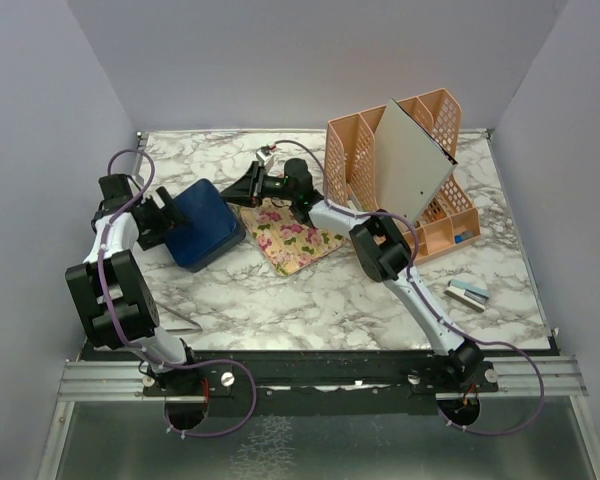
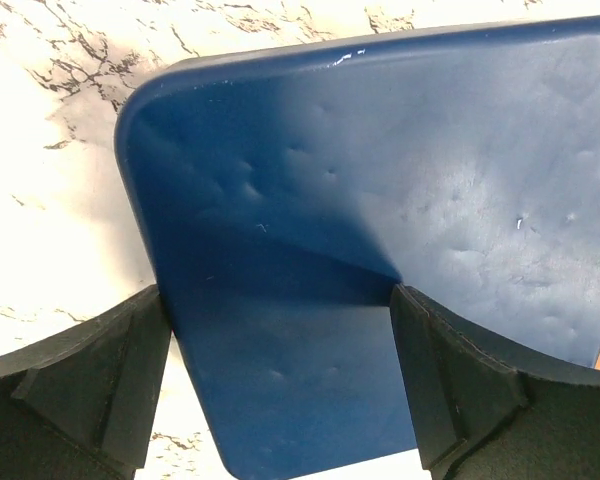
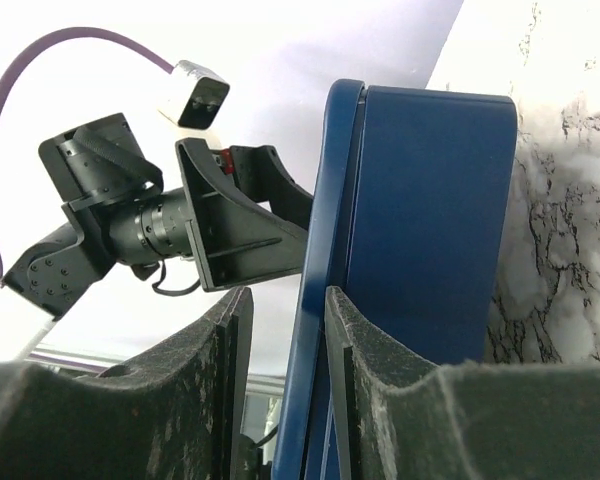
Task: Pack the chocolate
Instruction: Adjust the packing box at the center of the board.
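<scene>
Currently, the dark blue box [image 1: 208,225] lies on the left half of the marble-patterned table [image 1: 310,300], one corner pointing toward the near edge. Its lid [image 2: 380,150] is on. The chocolate cannot be seen in any view.

Edges and clearance:
- The left gripper [image 2: 278,295] is spread wide at the box's left corner. One finger [image 2: 90,380] sits outside the left edge and the other [image 2: 480,390] over the lid top. Contact cannot be confirmed.
- The right gripper [image 3: 287,295] reaches in from the far right. Its jaws are partly closed and straddle the lid rim [image 3: 320,250] without clamping it. One pad lies against the rim, and a narrow gap shows at the other.
- A floral sheet [image 1: 298,243] lies just beside the box's right edge.
- A strip of open marble runs between the box and the near mounting rail [image 1: 310,380].
- White enclosure walls [image 1: 280,60] bound the table on the left, far and right sides.
- On the right, a peach file organizer [image 1: 355,150] stands at the far edge, with a grey board [image 1: 410,165] leaning in it.
- A small blue-and-white block [image 1: 467,292] lies well apart, near the right arm.

Materials and shapes:
- The lid is matte blue with rounded corners and a faintly dimpled surface.
- The box base [image 3: 430,220] is a flat-sided slab of the same blue.
- The finger pads are dark and rough-grained.
- The organizer is lattice-walled plastic.
</scene>
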